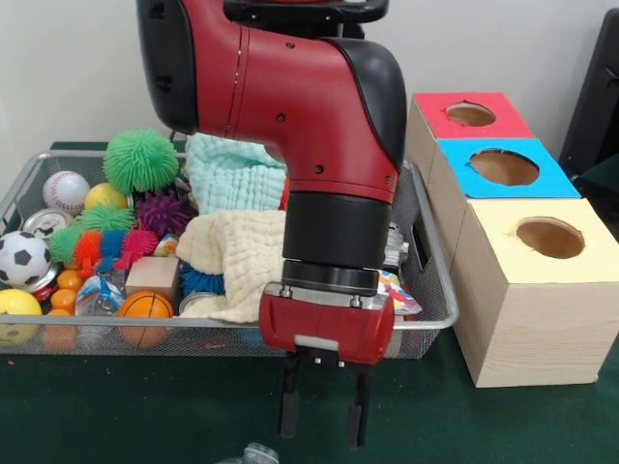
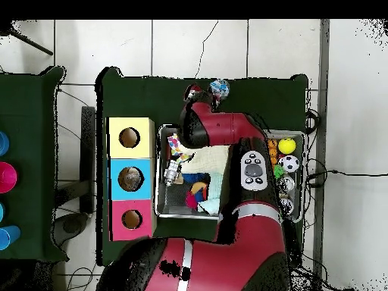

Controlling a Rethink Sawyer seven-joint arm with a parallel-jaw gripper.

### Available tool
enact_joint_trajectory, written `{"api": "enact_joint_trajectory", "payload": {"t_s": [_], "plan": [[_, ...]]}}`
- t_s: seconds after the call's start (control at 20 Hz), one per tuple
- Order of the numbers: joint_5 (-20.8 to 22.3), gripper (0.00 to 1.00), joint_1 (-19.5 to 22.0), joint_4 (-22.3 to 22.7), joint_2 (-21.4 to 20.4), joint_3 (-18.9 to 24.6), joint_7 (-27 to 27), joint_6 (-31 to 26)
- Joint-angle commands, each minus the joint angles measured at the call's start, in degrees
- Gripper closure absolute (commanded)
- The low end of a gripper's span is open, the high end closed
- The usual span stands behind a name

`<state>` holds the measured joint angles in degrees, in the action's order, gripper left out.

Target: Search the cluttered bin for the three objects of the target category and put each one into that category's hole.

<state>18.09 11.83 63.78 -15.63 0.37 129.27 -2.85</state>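
Bin of wire mesh, crammed with balls and cloths, sits on the green tabletop beside three boxes with holes. Just outside its front rim hangs the gripper, fingers apart and empty, above a plastic bottle.

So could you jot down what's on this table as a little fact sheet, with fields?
arm: red and black, reaching over the bin to the table's front side
pincer: open, holding nothing, outside the bin above the green cloth
bin: wire mesh, full of balls, spiky toys, cloths
balls: soccer ball, baseball, basketball
boxes: red-topped, blue-topped, yellow-topped, a round hole in each
bottle: clear, on the cloth near the pincer
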Motion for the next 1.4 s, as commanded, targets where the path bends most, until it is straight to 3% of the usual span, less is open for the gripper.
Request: {"api": "enact_joint_trajectory", "payload": {"t_s": [0.05,0.4,0.7,1.4], "plan": [[-0.4,0.0,-0.2,-0.3,0.8,-2.5,4.1,-1.6],[-0.1,0.0,0.6,-0.9,0.9,-2.5,2.9,-2.4],[1.5,0.0,2.6,-1.2,1.1,0.3,0.9,-1.2],[2.0,0.0,3.1,-1.1,1.7,0.0,0.9,-1.1]]}}
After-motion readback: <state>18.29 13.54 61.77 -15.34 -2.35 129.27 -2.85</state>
